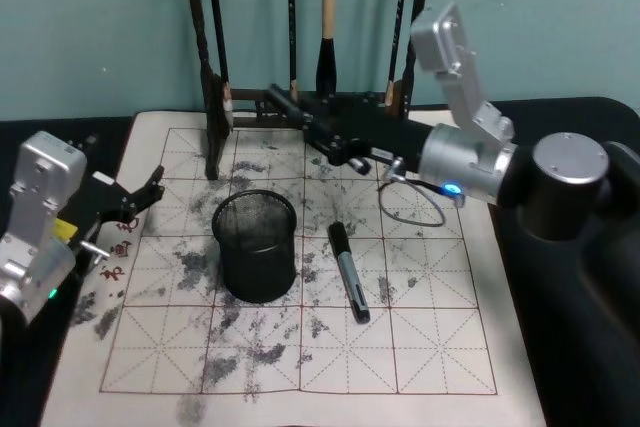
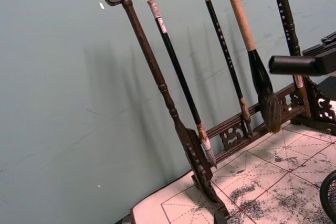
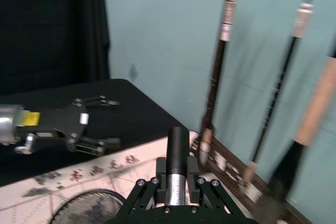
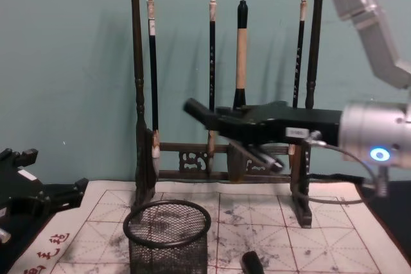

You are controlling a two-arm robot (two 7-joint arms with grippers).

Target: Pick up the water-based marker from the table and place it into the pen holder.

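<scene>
A black and silver water-based marker is clamped in my right gripper, which is shut on it. The marker's black end sticks out forward, also visible as a dark tip in the left wrist view. My right gripper hovers above the mat, behind and slightly right of the pen holder, a round black mesh cup. Another marker lies flat on the mat just right of the holder. My left gripper rests open at the mat's left edge.
A tall dark wooden rack hung with calligraphy brushes stands close behind my right gripper. The ink-stained gridded mat covers a black table. A grey cable loop hangs above the mat from my right arm.
</scene>
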